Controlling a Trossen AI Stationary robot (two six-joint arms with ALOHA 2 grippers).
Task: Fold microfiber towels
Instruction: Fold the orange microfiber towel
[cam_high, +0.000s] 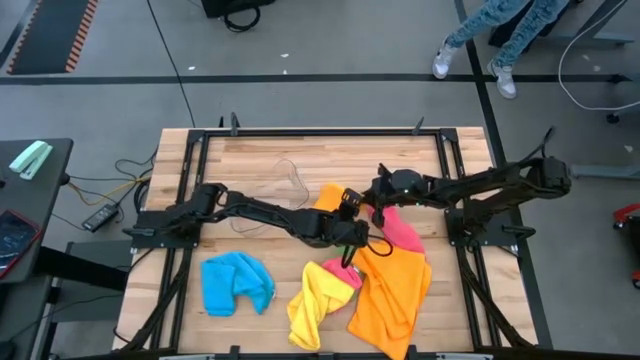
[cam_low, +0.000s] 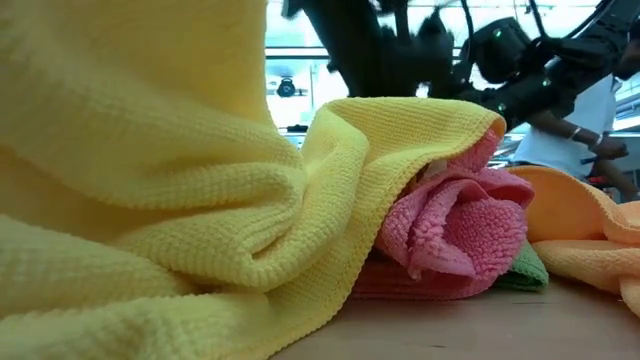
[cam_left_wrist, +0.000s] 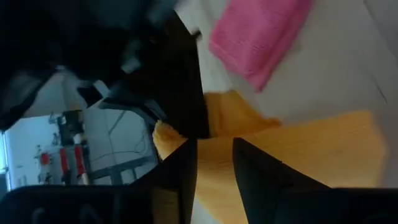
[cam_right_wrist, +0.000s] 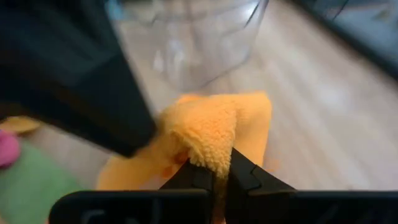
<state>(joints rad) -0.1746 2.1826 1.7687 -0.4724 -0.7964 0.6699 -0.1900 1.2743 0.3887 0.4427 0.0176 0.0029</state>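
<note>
Step in hand, as judged: spreading the smaller orange microfiber towel (cam_high: 392, 290), which is held up near frame centre in the high view.

Right gripper (cam_high: 378, 212), just above centre: jaws pinched tight on a fluffy fold of the orange towel, clear in the right wrist view (cam_right_wrist: 214, 134).

Left gripper (cam_high: 352, 232), centre: fingers (cam_left_wrist: 181, 174) narrow, orange cloth showing in the gap between them. Whether they grip it yet I cannot tell.

To do this well: left jaws should seat on a single edge layer, not a bunch, then the two grippers draw apart so the edge goes taut before folding.

Surroundings: pink towel (cam_high: 400, 232) right beside both grippers, partly over the large orange towel; likely to drag along. Crumpled yellow towel (cam_high: 314, 302) touches the large orange one's left edge. Blue towel (cam_high: 235, 282) at lower left, well apart. Clear plastic tub (cam_high: 275, 185) above centre left, near the left arm. A green towel (cam_low: 525, 270) peeks from under the pink in the low view.
</note>
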